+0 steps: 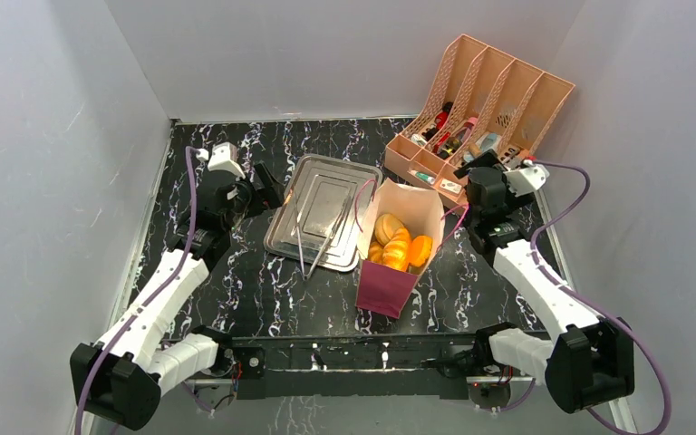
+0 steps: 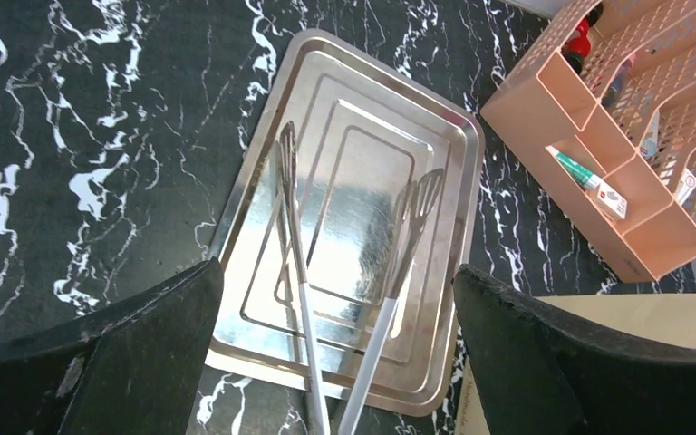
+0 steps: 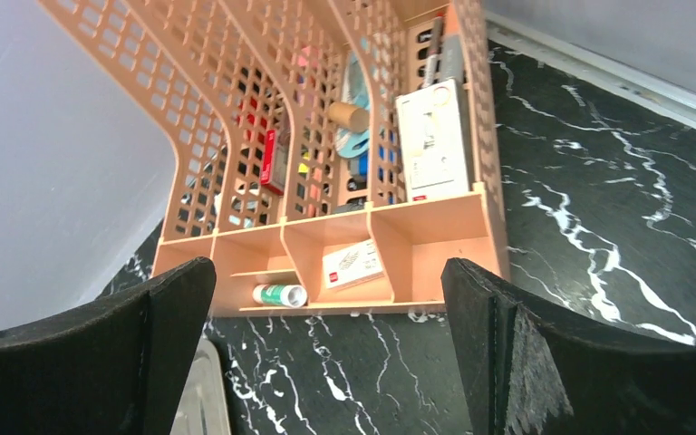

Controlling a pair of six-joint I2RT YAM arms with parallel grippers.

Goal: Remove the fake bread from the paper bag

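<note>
The paper bag (image 1: 401, 263), cream with a magenta lower part and pink cord handles, stands open at the table's middle. Several glossy golden-orange pieces of fake bread (image 1: 397, 243) fill its mouth. A cream edge of the bag shows in the left wrist view (image 2: 634, 308). My left gripper (image 1: 263, 192) is open and empty, left of the bag, over the metal tray; in its wrist view (image 2: 337, 353) the jaws stand wide apart. My right gripper (image 1: 473, 188) is open and empty, right of the bag, near the file rack; its wrist view (image 3: 326, 353) shows wide jaws with the rack between them.
A metal tray (image 1: 294, 237) holding one pair of tongs (image 2: 299, 299) lies left of the bag. A peach plastic file rack (image 1: 480, 113) with small items stands at the back right, also in the right wrist view (image 3: 417, 245). White walls enclose the black marble table.
</note>
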